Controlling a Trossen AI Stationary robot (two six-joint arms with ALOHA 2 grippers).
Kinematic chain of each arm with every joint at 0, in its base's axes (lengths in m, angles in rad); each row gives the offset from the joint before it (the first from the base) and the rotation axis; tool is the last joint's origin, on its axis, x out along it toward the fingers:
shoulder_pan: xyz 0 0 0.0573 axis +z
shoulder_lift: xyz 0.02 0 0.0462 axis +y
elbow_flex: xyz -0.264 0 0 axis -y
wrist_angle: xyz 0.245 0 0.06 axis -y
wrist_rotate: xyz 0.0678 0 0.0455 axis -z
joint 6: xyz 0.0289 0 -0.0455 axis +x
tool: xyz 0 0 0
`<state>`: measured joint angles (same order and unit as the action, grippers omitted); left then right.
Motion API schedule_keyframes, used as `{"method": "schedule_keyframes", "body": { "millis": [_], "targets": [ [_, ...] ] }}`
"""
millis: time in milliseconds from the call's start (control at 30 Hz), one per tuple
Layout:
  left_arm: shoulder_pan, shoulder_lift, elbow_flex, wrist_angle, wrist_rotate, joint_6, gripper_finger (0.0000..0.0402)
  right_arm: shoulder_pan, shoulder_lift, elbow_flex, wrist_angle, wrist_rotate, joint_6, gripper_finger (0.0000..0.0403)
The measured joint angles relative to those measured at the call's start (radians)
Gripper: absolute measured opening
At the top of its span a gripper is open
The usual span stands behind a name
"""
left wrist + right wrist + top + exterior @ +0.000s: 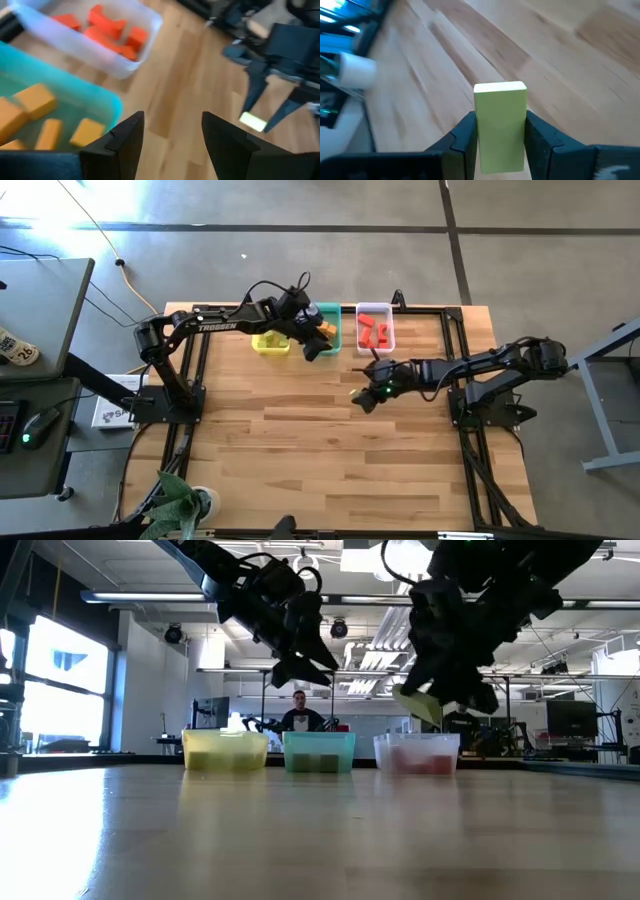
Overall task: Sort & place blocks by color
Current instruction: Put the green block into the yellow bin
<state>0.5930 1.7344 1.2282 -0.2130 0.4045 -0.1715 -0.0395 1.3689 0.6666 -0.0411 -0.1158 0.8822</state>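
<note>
My right gripper (500,135) is shut on a light green cuboid block (500,125), held above the table's middle (360,395), short of the bins. My left gripper (172,140) is open and empty, hovering over the near edge of the teal bin (322,342). Orange blocks (35,102) lie in the teal bin (65,90), red blocks (107,30) in the clear bin (375,330). The yellow bin (270,340) stands left of the teal one, and light green pieces show in it in the low view. My right gripper pinches the light green block between its two fingers (462,137) on the block's long side faces (482,140). The block's free end (500,90) sticks out past the fingertips. In the low view the block (418,705) hangs lifted clear of the table.
Three bins stand in a row near the table's far edge (320,308). Bare wooden tabletop (330,460) stretches toward the near edge. A person (300,712) sits beyond the table's far side. A plant (180,505) sits at the near left corner.
</note>
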Motion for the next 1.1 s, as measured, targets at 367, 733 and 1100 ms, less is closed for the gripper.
{"method": "schedule_keyframes", "body": {
  "millis": [367, 733, 1100],
  "targets": [
    [-0.004, 0.000, 0.000, 0.152, 0.330, -0.055, 0.0188, -0.039, -0.001, 0.001, 0.255, 0.007, -0.050, 0.0104],
    [-0.013, 0.000, 0.000, 0.268, 0.399, -0.168, 0.0188, -0.128, -0.002, 0.002, 0.504, -0.072, -0.079, 0.0104],
    [-0.013, 0.000, 0.000, 0.293, 0.398, -0.219, 0.0188, -0.203, -0.004, 0.002, 0.563, -0.155, -0.103, 0.0105]
  ]
}}
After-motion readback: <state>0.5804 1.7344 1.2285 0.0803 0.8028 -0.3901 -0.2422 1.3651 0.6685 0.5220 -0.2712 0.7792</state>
